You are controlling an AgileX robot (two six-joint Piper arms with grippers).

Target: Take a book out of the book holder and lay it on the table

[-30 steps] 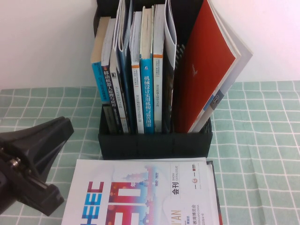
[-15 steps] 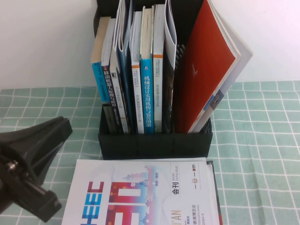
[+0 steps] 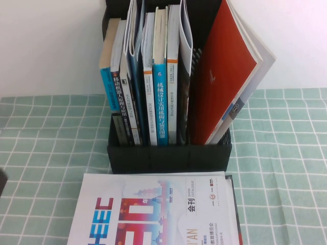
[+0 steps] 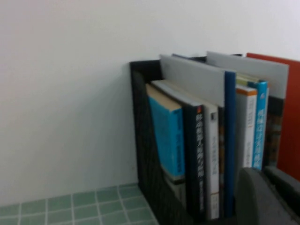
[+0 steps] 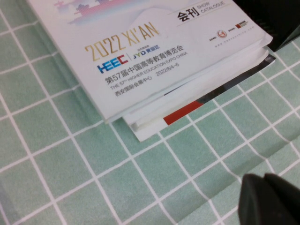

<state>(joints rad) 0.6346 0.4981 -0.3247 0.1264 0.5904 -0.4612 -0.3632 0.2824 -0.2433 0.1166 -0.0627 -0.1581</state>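
The book [image 3: 153, 214], white-fronted with big blue and red letters, lies flat on the table [image 3: 286, 168] just in front of the book holder [image 3: 168, 155]. Its printed corner also shows in the right wrist view [image 5: 140, 56]. The black book holder [image 4: 145, 154] stands upright, full of books. My right gripper [image 5: 265, 179] hovers low over the green cloth beside the book's corner, shut and holding nothing. My left gripper [image 4: 264, 171] is raised near the holder's left side, fingers together with nothing between them. Only a sliver of my left gripper shows in the high view.
A red-covered magazine [image 3: 225, 76] leans out of the holder's right slot. Several upright books [image 3: 158, 76] fill the other slots. A second thin magazine [image 5: 187, 110] lies under the book, its edge sticking out. A white wall [image 3: 51, 46] stands close behind.
The left arm has drawn back toward the lower left and almost out of the high view. The book and the holder have not moved.
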